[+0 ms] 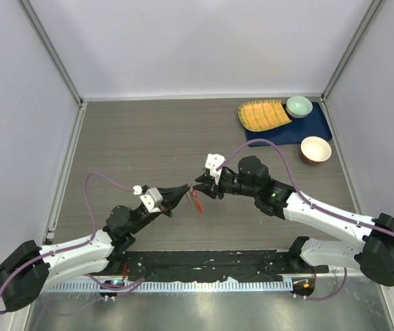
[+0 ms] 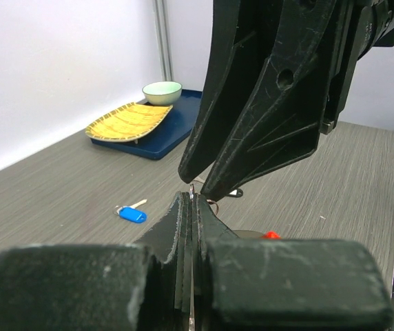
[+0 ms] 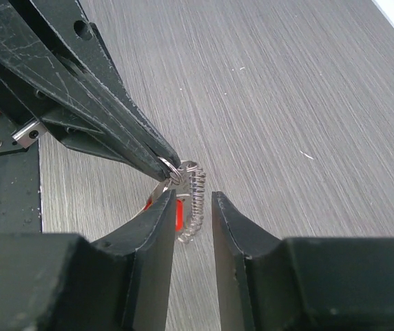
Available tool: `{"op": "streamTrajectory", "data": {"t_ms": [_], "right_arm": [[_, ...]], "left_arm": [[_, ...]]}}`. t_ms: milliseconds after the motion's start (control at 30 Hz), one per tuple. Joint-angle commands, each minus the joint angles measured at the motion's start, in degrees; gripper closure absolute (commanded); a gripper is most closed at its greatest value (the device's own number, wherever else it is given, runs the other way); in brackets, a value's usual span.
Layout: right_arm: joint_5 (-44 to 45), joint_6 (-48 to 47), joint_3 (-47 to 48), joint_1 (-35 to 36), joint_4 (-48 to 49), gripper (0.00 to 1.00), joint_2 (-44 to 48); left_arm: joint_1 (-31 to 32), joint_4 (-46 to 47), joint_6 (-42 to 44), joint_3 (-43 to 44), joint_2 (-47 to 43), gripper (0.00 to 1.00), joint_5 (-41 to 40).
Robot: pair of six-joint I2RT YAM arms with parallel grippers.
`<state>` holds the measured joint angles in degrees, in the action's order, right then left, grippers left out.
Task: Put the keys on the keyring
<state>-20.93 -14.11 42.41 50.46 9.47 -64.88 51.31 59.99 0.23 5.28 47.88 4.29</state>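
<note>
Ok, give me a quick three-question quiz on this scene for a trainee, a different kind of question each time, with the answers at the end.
1. True or false: the left gripper is shut on the keyring.
2. Multiple choice: where is the blue-headed key? A) lying on the table; B) in the green bowl; C) on the yellow plate.
3. Short answer: what colour is the tray at the table's far right corner?

Key: 1 true; 2 A; 3 blue.
</note>
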Motion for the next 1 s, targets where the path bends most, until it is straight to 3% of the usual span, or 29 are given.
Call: {"op": "streamTrajectory", "data": {"t_ms": [0,700,900,967], "right_arm": [[-1.84,1.54,-0.58,-0.80,2.39,0.66,1.95],[-3.77,4.61,-1.90,-1.24,6.43,0.63,-0.59],[-5.70,4.88,-1.55,-1.24,7.40,0.72,-2.00],[-6.49,4.97,-1.46,-1.24,7.49,0.79,-2.26]], "left_arm": [[0.02,3.91,0.03,1.58,-0.15,1.00,-0.51],[-0.07,3.65,0.03,2.02,-0.68,1.00,0.19],[-0.07,3.73,0.03,2.10,-0.59,1.00,0.27],[-0.07,3.91,0.03,2.10,-0.33,1.00,0.28]]}}
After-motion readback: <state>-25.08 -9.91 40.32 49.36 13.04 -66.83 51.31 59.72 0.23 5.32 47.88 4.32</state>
